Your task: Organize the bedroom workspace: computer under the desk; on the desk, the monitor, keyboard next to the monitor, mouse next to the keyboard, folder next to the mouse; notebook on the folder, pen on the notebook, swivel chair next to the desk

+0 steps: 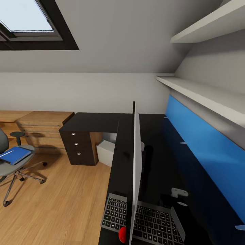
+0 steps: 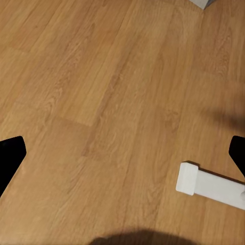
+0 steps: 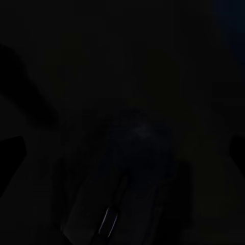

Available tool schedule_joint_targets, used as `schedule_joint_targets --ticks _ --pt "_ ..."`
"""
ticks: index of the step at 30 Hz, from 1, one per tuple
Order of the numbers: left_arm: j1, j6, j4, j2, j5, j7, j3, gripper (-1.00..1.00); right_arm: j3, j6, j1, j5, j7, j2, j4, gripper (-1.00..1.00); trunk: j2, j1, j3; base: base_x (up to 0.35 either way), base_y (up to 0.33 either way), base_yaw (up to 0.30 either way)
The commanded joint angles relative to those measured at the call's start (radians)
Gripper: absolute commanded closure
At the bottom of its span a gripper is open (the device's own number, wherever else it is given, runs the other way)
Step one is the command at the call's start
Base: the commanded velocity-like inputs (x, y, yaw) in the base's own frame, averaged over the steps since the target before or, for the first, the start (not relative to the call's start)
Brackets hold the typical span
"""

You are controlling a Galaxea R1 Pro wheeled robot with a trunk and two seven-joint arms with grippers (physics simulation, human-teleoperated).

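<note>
The glossy black desk [image 1: 98, 122] runs from its drawer unit [image 1: 79, 146] toward me. The monitor [image 1: 135, 163] stands on it, seen edge-on, with a red dot [image 1: 122, 234] at its lower corner. The keyboard [image 1: 149, 219] lies on the desk's near end, across the monitor's foot. The light-grey computer [image 1: 105, 151] sits under the desk. At the left the swivel chair [image 1: 6, 166] stands apart from the desk with the blue folder [image 1: 15, 154] on its seat. My left gripper [image 2: 122, 153] hangs open over bare floor. My right gripper [image 3: 122, 153] is open in near darkness. I cannot make out the mouse, notebook or pen.
A blue upright panel [image 1: 200, 143] backs the desk on the right, under white shelves [image 1: 204, 93]. A light-wood drawer chest [image 1: 42, 127] stands left of the desk. Wood floor [image 1: 68, 197] lies between chair and desk. A white desk foot [image 2: 209, 186] rests on the floor.
</note>
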Motion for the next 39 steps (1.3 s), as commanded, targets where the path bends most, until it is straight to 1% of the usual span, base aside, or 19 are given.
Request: schedule_joint_targets --ticks 1,24,32,39 --pt "-0.001 -0.003 0.001 0.0 0.01 0.0 -0.004 -1.0 -0.001 0.004 0.0 -0.007 -0.004 0.001 -0.002 -1.0 -0.001 0.0 -0.001 0.0 0.0 0.0" --pt "-0.001 -0.004 0.001 0.0 0.01 0.0 -0.004 -1.0 -0.011 -0.002 0.0 -0.01 -0.001 -0.001 -0.003 -1.0 -0.001 0.0 -0.001 0.0 0.0 0.0" --pt "-0.001 -0.004 0.001 0.0 0.01 0.0 -0.004 -1.0 -0.031 -0.002 0.0 -0.01 -0.002 -0.001 -0.003 -1.0 -0.001 0.0 -0.001 0.0 0.0 0.0" --pt "-0.001 -0.004 0.001 0.0 0.01 0.0 -0.004 -1.0 -0.041 -0.001 0.0 -0.01 -0.002 -0.001 -0.003 -1.0 -0.001 0.0 -0.001 0.0 0.0 0.0"
